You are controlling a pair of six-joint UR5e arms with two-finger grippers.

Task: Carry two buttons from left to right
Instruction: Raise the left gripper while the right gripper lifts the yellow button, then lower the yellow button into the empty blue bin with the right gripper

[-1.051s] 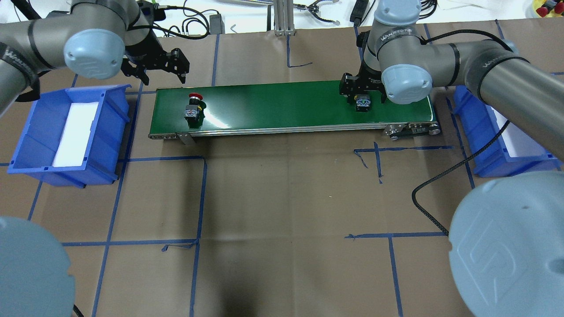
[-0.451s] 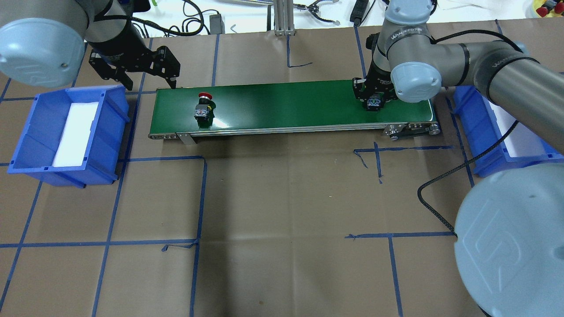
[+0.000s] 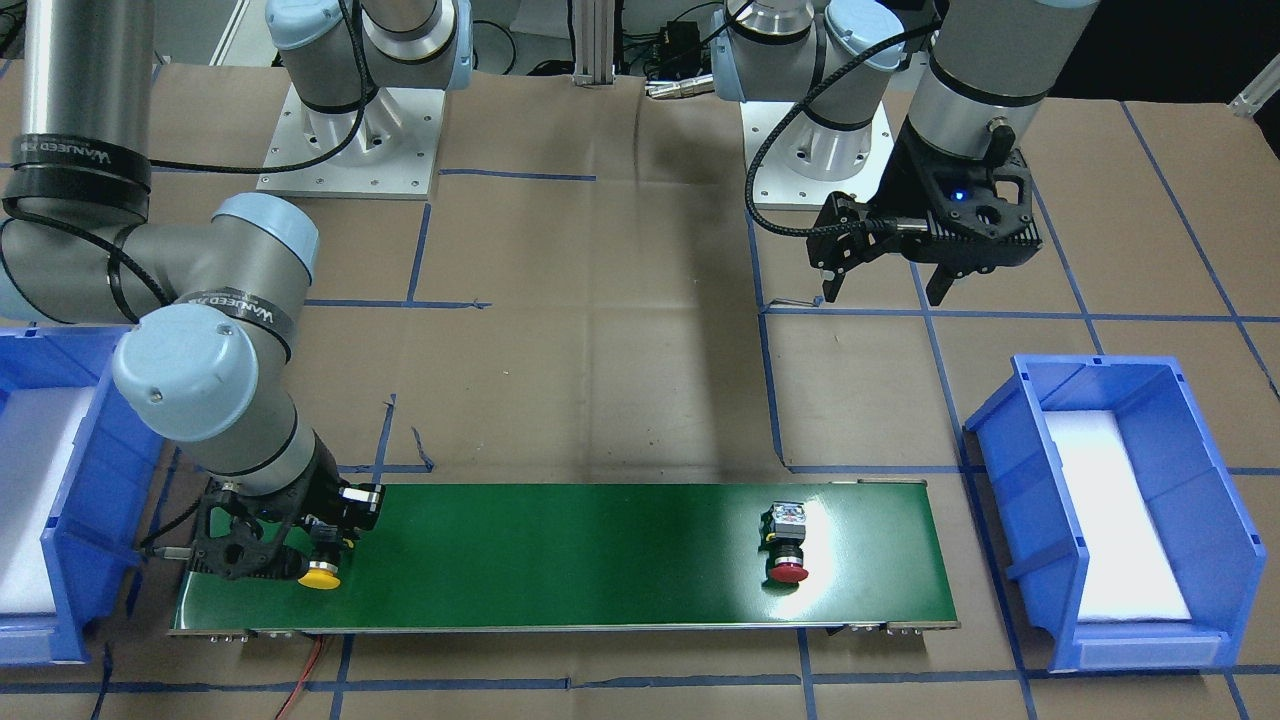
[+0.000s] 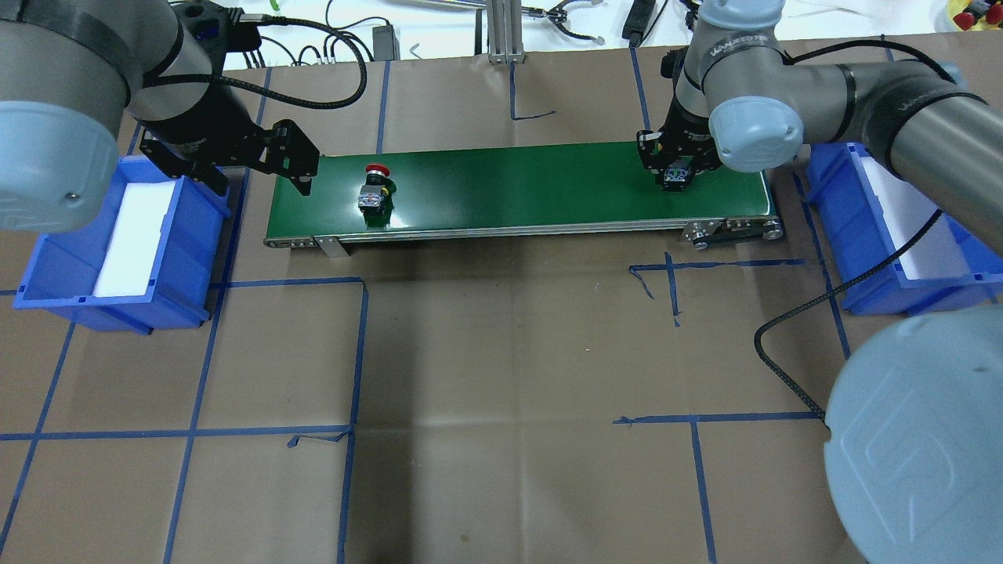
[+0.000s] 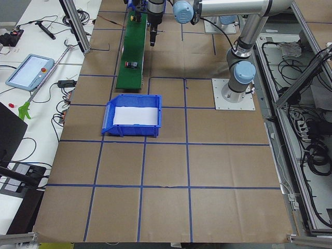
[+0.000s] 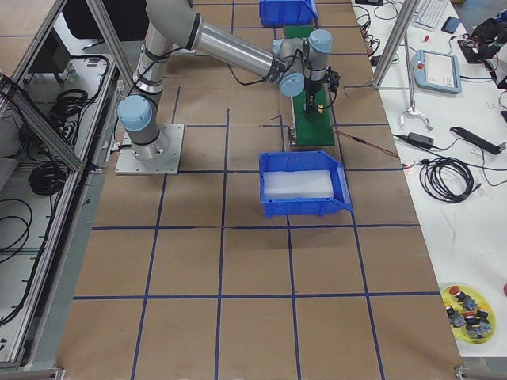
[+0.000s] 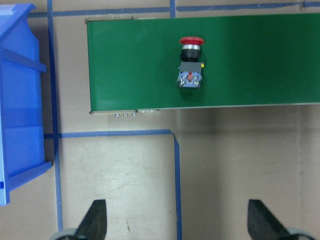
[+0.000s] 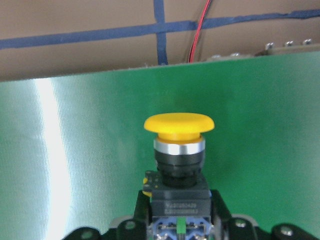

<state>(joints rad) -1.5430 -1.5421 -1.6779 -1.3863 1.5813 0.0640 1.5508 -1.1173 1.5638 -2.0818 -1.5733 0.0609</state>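
Brown paper marked with a grid of blue tape (image 4: 356, 352) covers the surface (image 4: 501, 352). A green conveyor belt (image 4: 517, 188) runs lengthwise between a blue left bin (image 4: 180, 258) and a blue right bin (image 4: 862, 274), each lined in white.

The red button (image 4: 374, 188) lies on its side near the belt's left end. Its long axis runs across the belt's width, with the red cap pointing away from the robot and the grey terminal end toward it.

The yellow button (image 3: 321, 572) lies near the belt's right end with the same orientation: long axis across the belt, cap toward the operators' side, blocky body toward the robot.

The right pincer (image 4: 675, 174) is low over the belt. Its fingers (image 8: 142, 207) are clenched against the two sides of the yellow button's body, and the cap projects beyond them.

The left pincer (image 3: 882, 297) is released, with its fingers spread wide. It hangs above the paper on the robot's side of the belt's left end, well apart from the red button and touching nothing.
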